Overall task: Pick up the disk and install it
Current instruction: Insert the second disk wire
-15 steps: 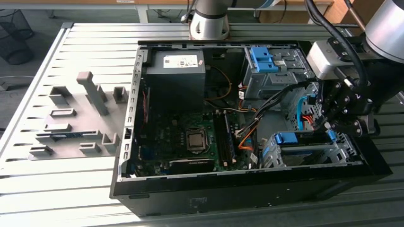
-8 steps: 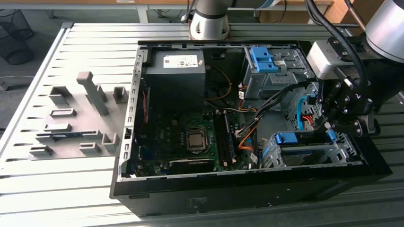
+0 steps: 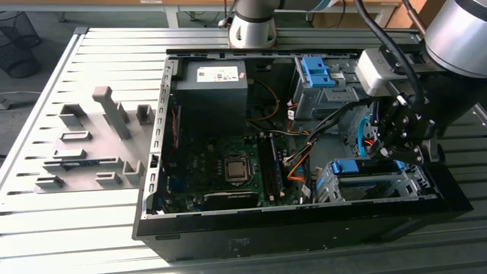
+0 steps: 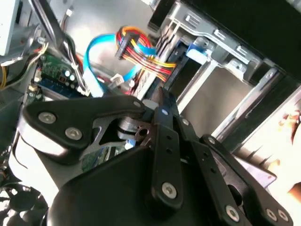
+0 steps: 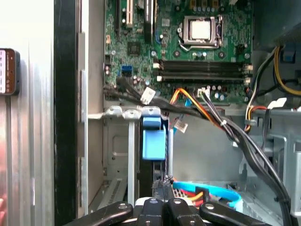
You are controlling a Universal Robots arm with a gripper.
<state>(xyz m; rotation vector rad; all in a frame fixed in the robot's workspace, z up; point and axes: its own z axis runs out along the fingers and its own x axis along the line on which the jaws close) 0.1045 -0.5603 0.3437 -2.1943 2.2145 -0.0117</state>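
My gripper (image 3: 397,149) hangs inside the open PC case (image 3: 304,231), at the exterior view's right, just above the drive cage (image 3: 373,185). Fingers (image 5: 162,195) look closed together w/ nothing between them. The disk (image 5: 153,141) sits in that cage, blue tab facing up, beside the motherboard (image 3: 220,171) and cable bundle (image 5: 211,115).

One arm is seen in the exterior view, reaching in from that view's right, its thick grey-silver link high at the right edge. A light grey wrist block (image 3: 374,71) is carried below it, with black cables looped over. The black gripper (image 3: 403,153) is pointed downward. In both wrist views the black fingers (image 5: 162,188) are seen pressed together at their tips, linkage arms spread behind them.
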